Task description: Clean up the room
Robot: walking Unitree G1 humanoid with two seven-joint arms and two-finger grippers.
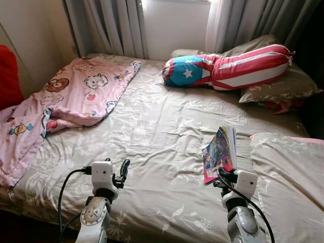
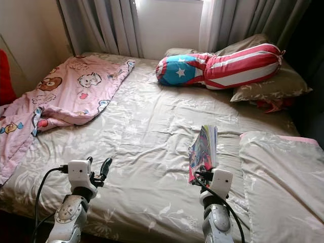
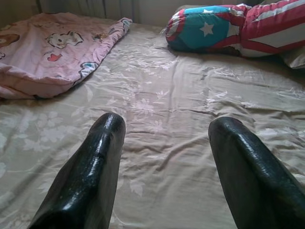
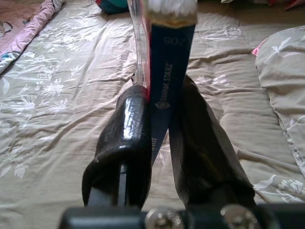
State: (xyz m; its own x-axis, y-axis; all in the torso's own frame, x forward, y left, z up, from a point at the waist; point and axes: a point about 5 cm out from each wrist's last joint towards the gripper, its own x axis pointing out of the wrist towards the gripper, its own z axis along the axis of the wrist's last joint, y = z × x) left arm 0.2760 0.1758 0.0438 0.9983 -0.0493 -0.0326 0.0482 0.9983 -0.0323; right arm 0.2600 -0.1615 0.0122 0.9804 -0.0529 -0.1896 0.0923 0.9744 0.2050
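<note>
A colourful magazine [image 1: 220,152] stands on edge above the bed's right side, pinched by my right gripper [image 1: 223,177]. Seen from the right wrist, both black fingers [image 4: 128,138] clamp its dark blue spine [image 4: 167,76]. My left gripper [image 1: 123,171] hovers low over the front of the bed with its fingers [image 3: 95,162] spread wide and nothing between them. A pink cartoon blanket [image 1: 71,96] lies crumpled at the bed's left. A red, white and blue star bolster [image 1: 228,68] rests by the headboard.
The bed [image 1: 152,131] has a beige floral sheet. Beige pillows sit at the far right [image 1: 283,86] and near right [image 1: 288,177]. Grey curtains [image 1: 111,25] hang behind the bed. A red object [image 1: 7,76] stands by the left wall.
</note>
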